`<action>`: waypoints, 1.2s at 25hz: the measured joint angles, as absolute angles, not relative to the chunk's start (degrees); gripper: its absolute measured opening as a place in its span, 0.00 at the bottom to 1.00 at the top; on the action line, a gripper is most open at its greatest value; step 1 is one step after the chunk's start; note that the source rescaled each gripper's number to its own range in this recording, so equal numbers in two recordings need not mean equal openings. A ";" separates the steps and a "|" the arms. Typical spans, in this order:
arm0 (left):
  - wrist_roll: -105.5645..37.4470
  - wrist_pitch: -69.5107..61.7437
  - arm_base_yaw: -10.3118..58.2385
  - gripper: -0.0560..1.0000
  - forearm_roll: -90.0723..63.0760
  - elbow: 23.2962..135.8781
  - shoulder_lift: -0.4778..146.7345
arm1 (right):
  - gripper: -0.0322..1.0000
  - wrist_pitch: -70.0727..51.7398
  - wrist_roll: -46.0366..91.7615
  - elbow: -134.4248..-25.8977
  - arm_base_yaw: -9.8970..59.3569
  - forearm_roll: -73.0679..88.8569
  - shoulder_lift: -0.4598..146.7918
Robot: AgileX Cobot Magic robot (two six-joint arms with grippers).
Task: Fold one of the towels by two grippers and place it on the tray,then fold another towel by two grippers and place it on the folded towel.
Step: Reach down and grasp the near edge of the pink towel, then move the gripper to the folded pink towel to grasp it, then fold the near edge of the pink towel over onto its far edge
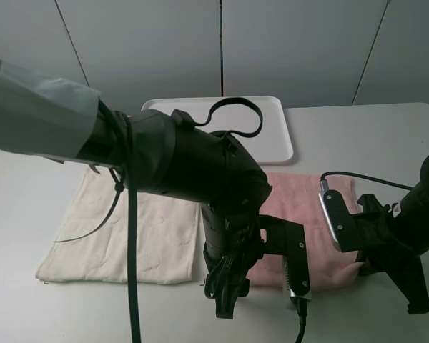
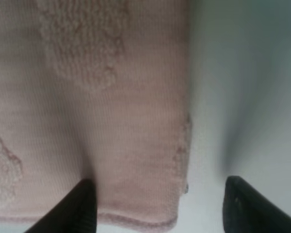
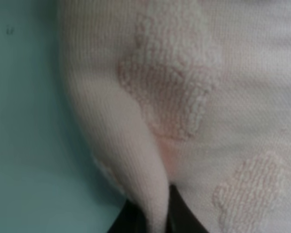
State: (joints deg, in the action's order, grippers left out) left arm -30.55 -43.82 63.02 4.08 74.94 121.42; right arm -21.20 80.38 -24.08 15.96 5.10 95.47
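The pale pink towel (image 1: 307,204) lies flat on the table in front of the white tray (image 1: 275,121), which holds nothing. The cream-white towel (image 1: 129,229) lies flat to its left. My left gripper (image 1: 232,286) is down at the pink towel's near left corner. In the left wrist view the left gripper (image 2: 165,206) is open, its black fingertips (image 2: 85,206) straddling the pink towel's corner (image 2: 111,121). My right gripper (image 1: 361,261) is at the near right corner. In the right wrist view the right gripper (image 3: 155,216) is shut on a raised fold of the pink towel (image 3: 194,97).
The thick left arm (image 1: 164,157) and its cable reach across the middle of the exterior view and hide part of both towels. The table top runs on below the towels. Grey wall panels stand behind the tray.
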 joint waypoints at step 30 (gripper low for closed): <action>-30.20 -42.57 63.02 0.06 9.01 75.17 123.26 | 0.04 -20.91 75.60 -24.08 15.96 5.38 95.39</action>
State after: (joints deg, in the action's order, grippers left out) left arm -30.20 -42.57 63.02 9.01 75.17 123.26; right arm -20.91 75.60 -24.08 15.96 5.38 95.39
